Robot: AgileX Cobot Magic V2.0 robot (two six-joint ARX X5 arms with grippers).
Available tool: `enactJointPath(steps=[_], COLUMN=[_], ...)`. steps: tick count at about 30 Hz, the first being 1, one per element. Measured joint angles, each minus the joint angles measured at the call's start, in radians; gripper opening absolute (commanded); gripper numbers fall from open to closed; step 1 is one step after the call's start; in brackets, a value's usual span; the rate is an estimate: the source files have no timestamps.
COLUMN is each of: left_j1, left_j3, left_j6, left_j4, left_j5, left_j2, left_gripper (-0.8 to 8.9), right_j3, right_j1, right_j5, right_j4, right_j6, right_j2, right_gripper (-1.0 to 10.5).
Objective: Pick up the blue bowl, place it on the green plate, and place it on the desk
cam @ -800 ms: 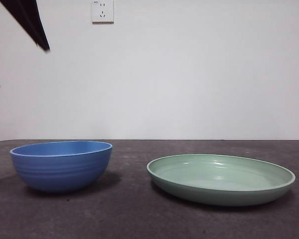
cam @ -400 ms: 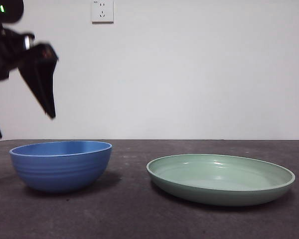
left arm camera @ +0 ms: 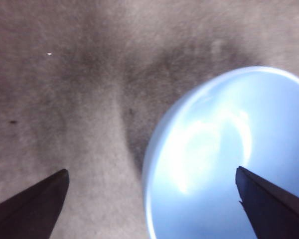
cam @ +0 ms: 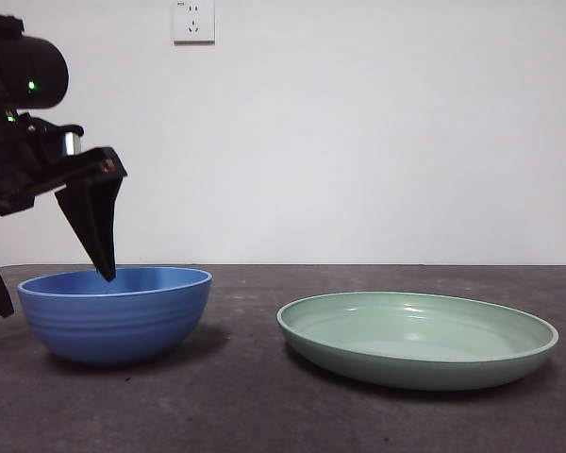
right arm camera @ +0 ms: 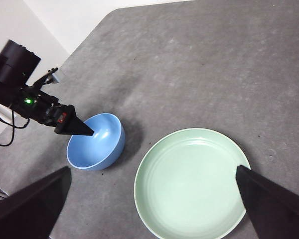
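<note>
1. With my left gripper (cam: 47, 283) spread wide astride the blue bowl's (cam: 116, 313) rim, one jaw inside, one outside, I judge lower, then pinch the wall.
2. The green plate (cam: 417, 338) lies well beyond the inner jaw; my right gripper (right arm camera: 149, 209) waits, open.

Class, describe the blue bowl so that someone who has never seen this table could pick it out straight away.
On the dark grey-brown matte desk stand two round dishes, apart from each other. The deep medium-blue ridged bowl is the one under the open black left hand, which straddles its rim. Its neighbour, the wide, shallow pale mint-green plate, is broader and far flatter.
</note>
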Motion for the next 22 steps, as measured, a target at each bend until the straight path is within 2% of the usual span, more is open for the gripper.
enactJointPath(steps=[9,14,19,22], left_j1=[0.0,0.0,0.0,0.0], left_j3=[0.0,0.0,0.0,0.0], left_j6=[0.0,-0.001,-0.001,-0.004], left_j4=[0.028,0.02,0.022,0.029], left_j5=[0.0,0.0,0.0,0.0], left_j2=[0.018,0.047,0.064,0.064], left_gripper=[1.97,1.71,0.16,0.15], right_j3=[0.0,0.0,0.0,0.0], right_j1=[0.0,0.0,0.0,0.0], right_j5=[0.0,0.0,0.0,0.0], right_j4=[0.0,0.0,0.0,0.0], right_j6=[0.0,0.0,0.0,0.0], right_j2=[0.0,0.0,0.0,0.0], right_gripper=[6.0,6.0,6.0,6.0])
